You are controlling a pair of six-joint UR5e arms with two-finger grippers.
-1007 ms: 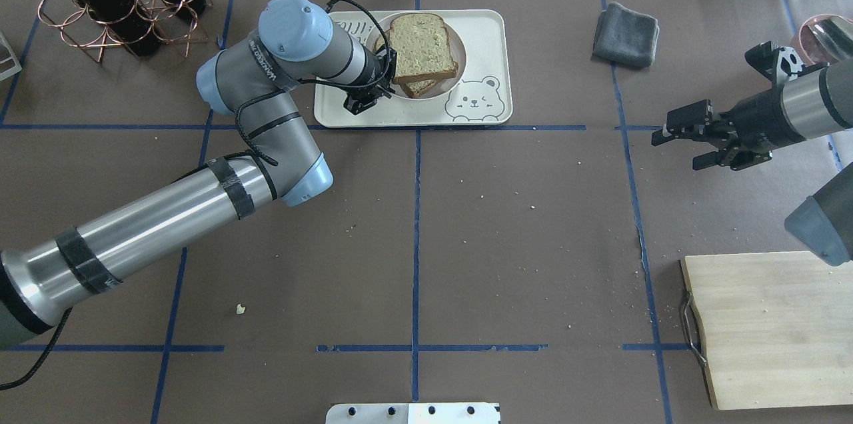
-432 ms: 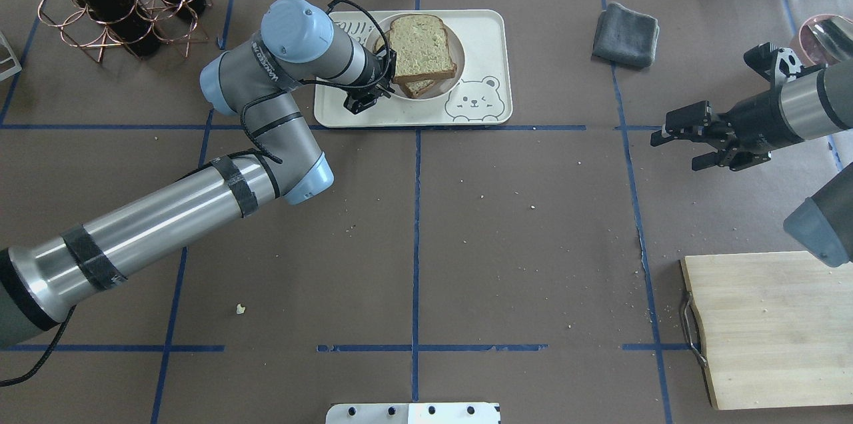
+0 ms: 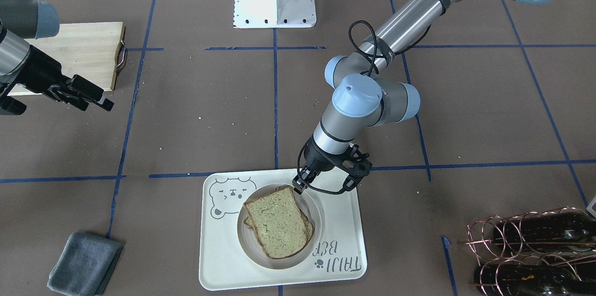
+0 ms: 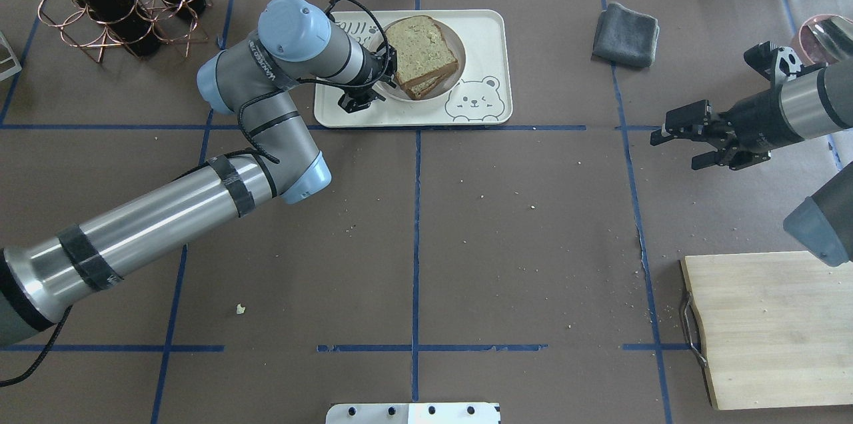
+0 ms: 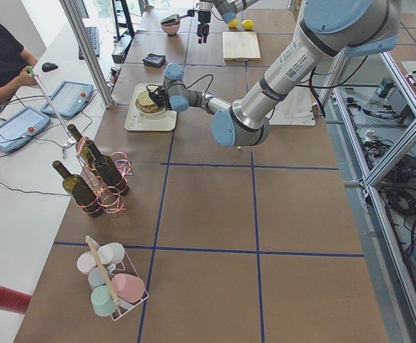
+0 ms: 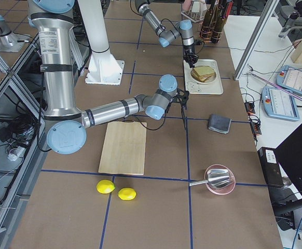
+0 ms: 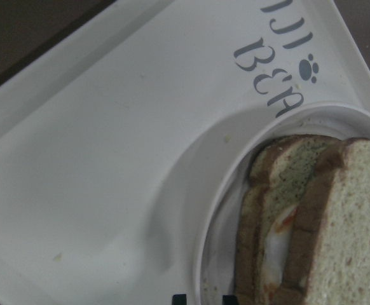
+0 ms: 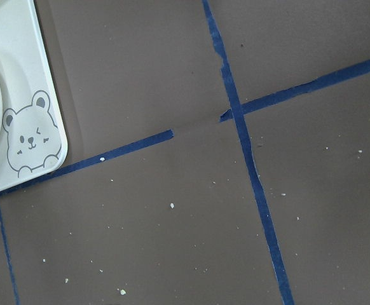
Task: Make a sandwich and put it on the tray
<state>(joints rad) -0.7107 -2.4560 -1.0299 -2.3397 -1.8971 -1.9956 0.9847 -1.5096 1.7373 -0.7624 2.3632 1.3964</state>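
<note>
robotics lab, brown table [image 4: 533,244] gridded with blue tape [image 4: 416,244], aluminium frame posts [image 5: 85,43], operator control tablets [image 5: 18,128]

We see only a sliver of egg [image 7: 273,244] between the 2 bread slices [image 7: 356,222] on the plate [image 7: 204,241]; at its rim the left gripper [image 7: 204,298] is cropped to 2 dark tips, hold unreadable.

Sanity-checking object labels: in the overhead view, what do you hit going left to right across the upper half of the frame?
bottle rack → left gripper, at the rim of the plate → sandwich → grey cloth → right gripper → pink bowl
</note>
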